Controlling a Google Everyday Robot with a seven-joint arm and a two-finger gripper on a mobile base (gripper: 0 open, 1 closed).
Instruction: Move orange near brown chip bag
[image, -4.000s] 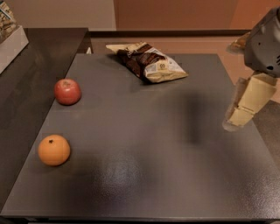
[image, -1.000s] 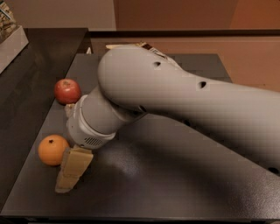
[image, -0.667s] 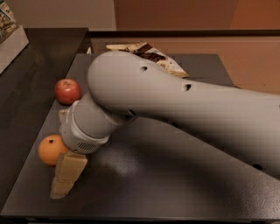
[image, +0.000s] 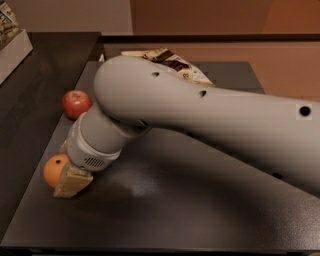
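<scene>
Now the gripper (image: 70, 181) has slid in tighter against the orange (image: 52, 170) at the dark table's (image: 200, 210) front-left corner, covering its right side. Whether it has clamped the fruit I cannot tell. The brown chip bag (image: 175, 64) lies well apart at the back.

The tan gripper (image: 69, 184) touched the bright orange (image: 51, 169); the apple (image: 76, 103) was red, the brown chip bag (image: 174, 61) cream-ended, the worktop (image: 190, 212) dark grey

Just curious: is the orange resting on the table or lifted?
Resting on the table, it seems: the orange shows no gap beneath it. The end effector is down close beside it.
</scene>
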